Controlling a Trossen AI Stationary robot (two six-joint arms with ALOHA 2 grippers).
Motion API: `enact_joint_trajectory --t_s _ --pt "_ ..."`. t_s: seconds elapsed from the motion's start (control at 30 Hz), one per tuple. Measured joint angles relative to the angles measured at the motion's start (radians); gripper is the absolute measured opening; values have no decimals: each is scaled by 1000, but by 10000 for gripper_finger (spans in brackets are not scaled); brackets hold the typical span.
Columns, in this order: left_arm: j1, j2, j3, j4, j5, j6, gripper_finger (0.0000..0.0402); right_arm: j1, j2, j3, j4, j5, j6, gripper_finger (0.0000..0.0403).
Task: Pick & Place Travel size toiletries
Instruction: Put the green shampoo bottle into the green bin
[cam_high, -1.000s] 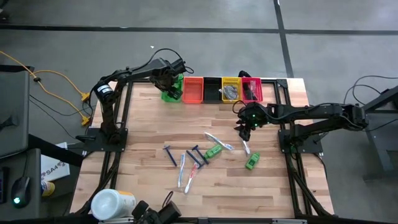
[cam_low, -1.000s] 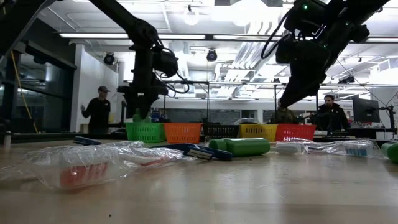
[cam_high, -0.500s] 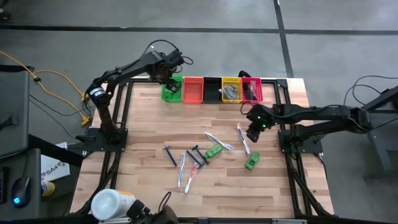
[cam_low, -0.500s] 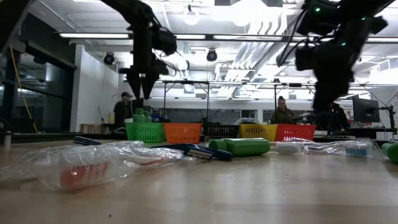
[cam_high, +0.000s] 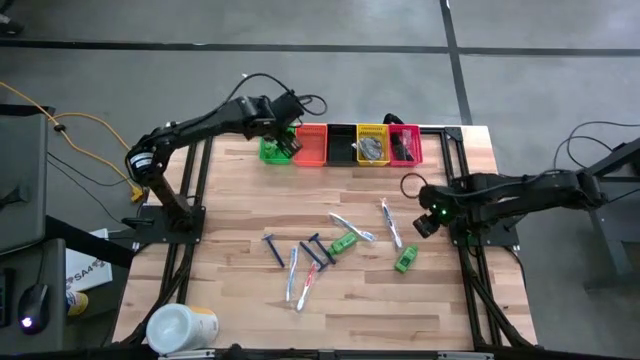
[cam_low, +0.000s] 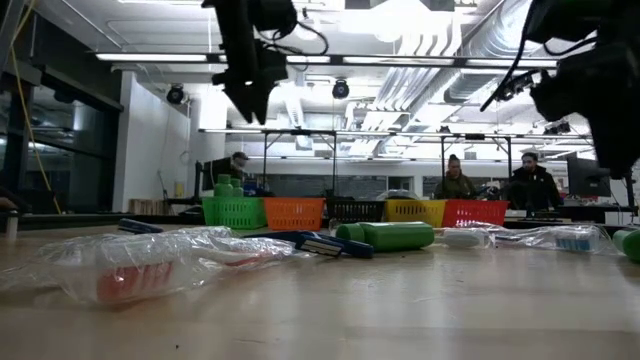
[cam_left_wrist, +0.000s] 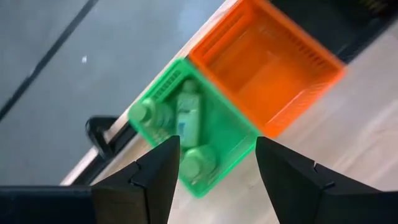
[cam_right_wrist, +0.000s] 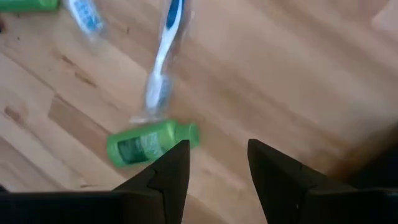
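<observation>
From my cameras together I see green bottles (cam_left_wrist: 188, 118) inside the green bin (cam_left_wrist: 236, 134) beneath the spread, empty left gripper (cam_left_wrist: 214, 165), while the right gripper (cam_right_wrist: 214, 165), also apart and empty, hangs over a green bottle (cam_right_wrist: 149, 143) on the wooden table (cam_high: 240, 180), people standing beyond.

- A row of 5 plastic bins (cam_high: 342, 144) sits at the table's top edge: green, orange, black, yellow, red.
- A large white tub (cam_high: 177, 326) stands lower left.
- 3 people (cam_low: 456, 183) show in the background.
</observation>
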Motion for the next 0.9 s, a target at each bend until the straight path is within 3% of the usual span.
enact_joint_trajectory --t_s 0.3,0.53,0.7,0.83,0.9 --pt "-61 1 -7 19 -51 30 209 260 38 0 48 55 259 155" --pt "-66 -10 -8 4 -50 48 209 439 101 0 201 154 27 155" --pt "-66 -41 -8 -16 -50 35 209 497 137 0 175 200 -155 155" --pt "-66 -72 -8 -39 -47 21 209 532 150 0 165 251 -390 155" --pt "-66 -83 -8 -56 -47 13 209 537 157 0 162 245 -408 155"
